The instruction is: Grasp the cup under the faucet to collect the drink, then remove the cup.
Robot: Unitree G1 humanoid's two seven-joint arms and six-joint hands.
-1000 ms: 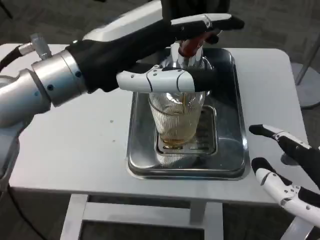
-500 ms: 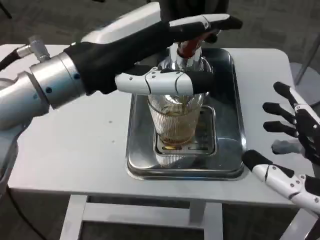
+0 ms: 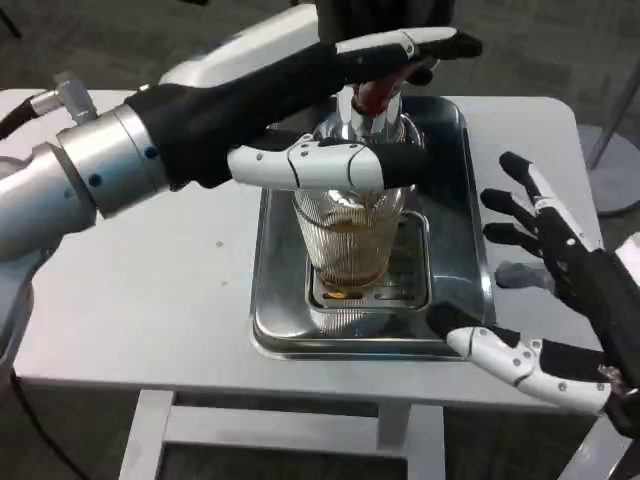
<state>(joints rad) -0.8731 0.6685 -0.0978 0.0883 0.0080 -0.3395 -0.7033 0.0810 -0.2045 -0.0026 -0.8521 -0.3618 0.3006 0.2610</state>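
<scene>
Left forearm (image 3: 90,180) comes in from the left edge, upper part cut off by the frame. Left hand (image 3: 300,110) is up at the faucet (image 3: 368,100): top fingers lie over the red tap handle (image 3: 378,92), a lower finger crosses in front of the cup (image 3: 345,235) rim. Can't tell whether the hand is pressing the handle, gripping the cup, or just resting there; the contact points are hidden by the fingers themselves.

Cup is clear, ribbed, upright on the grate (image 3: 370,290) of the steel tray (image 3: 460,200), directly under the faucet. Amber drink sits in it, level hard to read through the ribbing. Cup rim and the spout are mostly covered by the hand.

Right hand (image 3: 560,300) is just right of the tray, over the table (image 3: 150,300) edge, fingers spread, holding nothing, apart from the cup. Its wrist runs off the bottom-right corner.
</scene>
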